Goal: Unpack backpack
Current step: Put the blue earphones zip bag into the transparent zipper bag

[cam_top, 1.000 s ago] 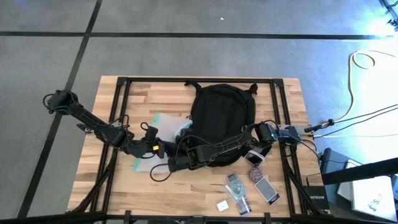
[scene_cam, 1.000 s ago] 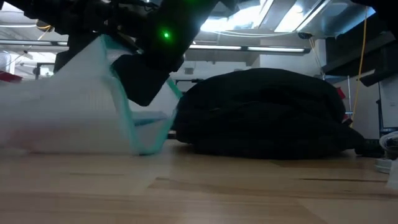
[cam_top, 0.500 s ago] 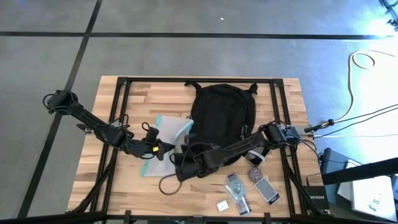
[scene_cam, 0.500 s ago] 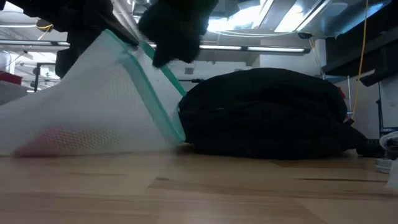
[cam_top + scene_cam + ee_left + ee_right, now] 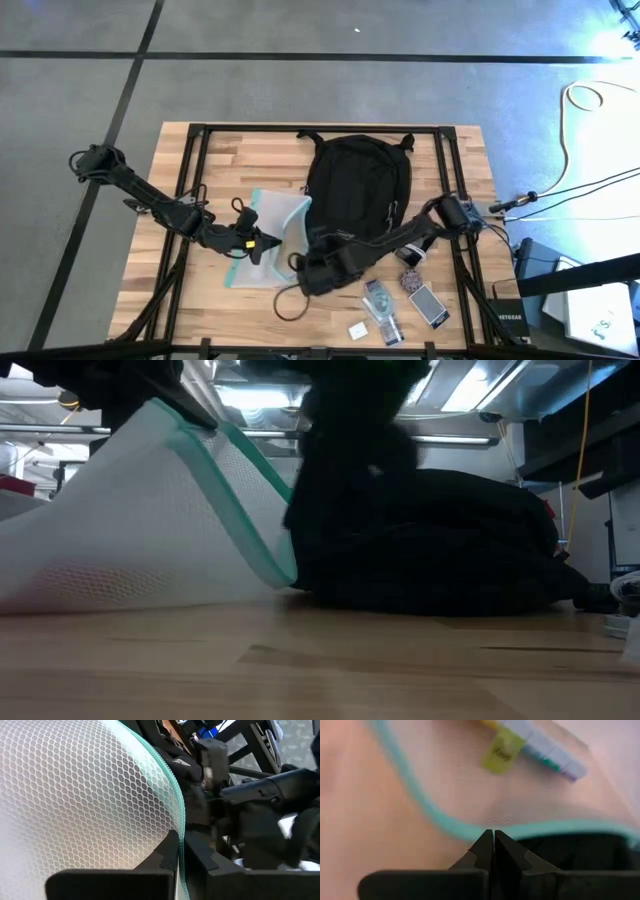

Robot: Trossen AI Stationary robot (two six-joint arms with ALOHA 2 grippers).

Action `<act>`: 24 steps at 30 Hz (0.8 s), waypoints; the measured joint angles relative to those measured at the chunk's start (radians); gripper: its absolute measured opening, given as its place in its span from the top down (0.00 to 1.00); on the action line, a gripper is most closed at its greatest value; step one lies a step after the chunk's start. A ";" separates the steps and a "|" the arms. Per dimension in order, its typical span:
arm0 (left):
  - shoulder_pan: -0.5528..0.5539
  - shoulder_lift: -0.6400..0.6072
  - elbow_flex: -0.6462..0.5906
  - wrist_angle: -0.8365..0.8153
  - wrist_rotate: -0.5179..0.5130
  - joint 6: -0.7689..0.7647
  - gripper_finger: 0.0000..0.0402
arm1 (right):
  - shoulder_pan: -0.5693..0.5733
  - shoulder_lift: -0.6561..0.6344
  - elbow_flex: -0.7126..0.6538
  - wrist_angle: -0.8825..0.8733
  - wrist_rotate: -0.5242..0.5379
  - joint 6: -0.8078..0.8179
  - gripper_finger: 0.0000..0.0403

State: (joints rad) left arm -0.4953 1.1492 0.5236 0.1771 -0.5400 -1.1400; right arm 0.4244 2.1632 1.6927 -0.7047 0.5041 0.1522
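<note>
I see the backpack (image 5: 358,185) lying flat on the far middle part of the wooden table (image 5: 180,300), its straps toward the far edge; in the low view it is the big dark mound (image 5: 440,540) behind everything. Just beside it, on its left, lies the clear mesh pouch (image 5: 268,240) with the teal edge, one side lifted up from the table (image 5: 320,670) like a tent (image 5: 130,530).

The left gripper (image 5: 262,243) is over this pouch, and in the left wrist view its fingers are pressed together on the teal zipper edge (image 5: 177,835), so it holds the pouch. The right gripper (image 5: 318,272) is near the front corner of the backpack, close to the pouch (the two grippers are near each other). Its fingers (image 5: 485,851) are fully closed, with nothing between them that I can see; the teal edge passes just in front of them.

On the near right part of the table there are several small items (image 5: 400,300), the nearest one right by the backpack.
</note>
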 joint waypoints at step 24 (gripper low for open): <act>-0.002 0.001 0.000 0.052 0.031 -0.068 1.00 | 0.426 -0.231 -0.442 0.008 -0.311 1.128 0.22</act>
State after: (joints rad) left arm -0.4976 1.1500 0.5236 0.2289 -0.5095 -1.2083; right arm 0.8507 1.9320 1.2503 -0.6967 0.1934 1.2798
